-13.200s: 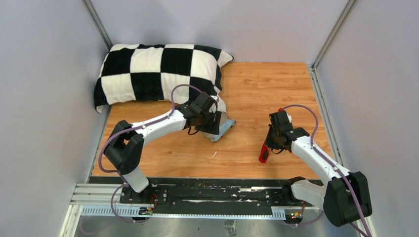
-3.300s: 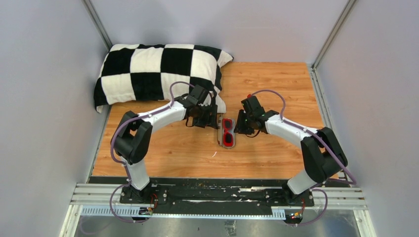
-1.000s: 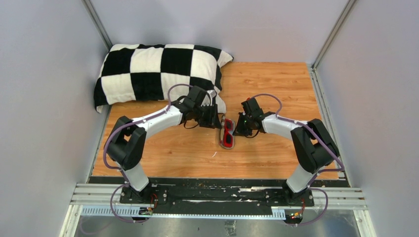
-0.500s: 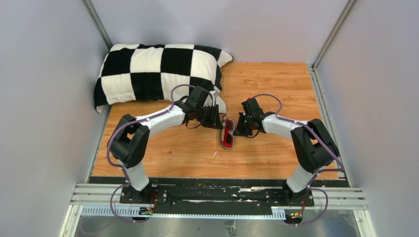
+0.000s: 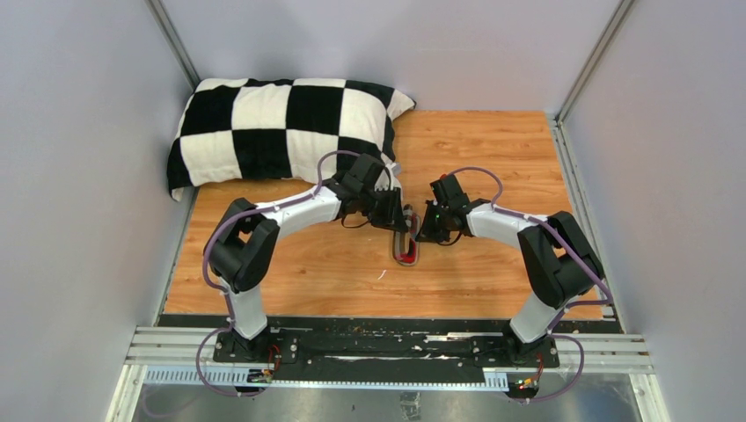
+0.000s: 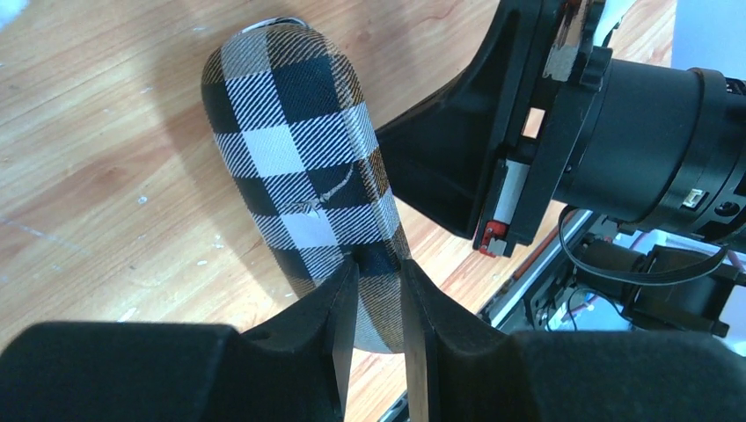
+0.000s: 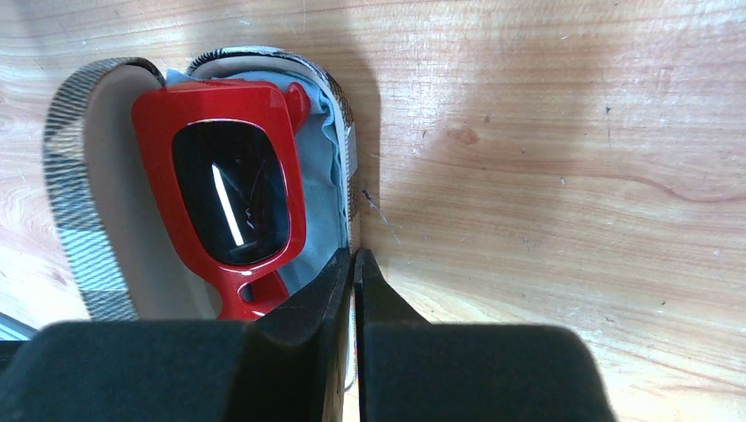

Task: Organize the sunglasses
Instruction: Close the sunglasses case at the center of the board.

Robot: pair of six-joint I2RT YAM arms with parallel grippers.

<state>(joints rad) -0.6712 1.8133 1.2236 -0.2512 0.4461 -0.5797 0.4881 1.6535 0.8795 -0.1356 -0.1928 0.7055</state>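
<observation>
The red sunglasses (image 7: 233, 193) with dark lenses lie in the open base of the grey plaid case (image 7: 341, 105), on the light blue cloth (image 7: 321, 207). My right gripper (image 7: 354, 255) is shut on the base's right rim. My left gripper (image 6: 378, 262) is shut on the case's plaid lid (image 6: 290, 141) and holds it tilted over the base. In the top view my left gripper (image 5: 400, 220) hides part of the case; a bit of red frame (image 5: 406, 256) shows below it, with my right gripper (image 5: 421, 233) beside it.
A black-and-white checked pillow (image 5: 281, 123) lies at the back left of the wooden table (image 5: 493, 158). Grey walls close in both sides and the back. The black mounting rail (image 5: 369, 338) runs along the near edge.
My left gripper has moved right with the lid and swung it over the sunglasses, which now show far less from above. My right gripper has closed on the case's rim.
</observation>
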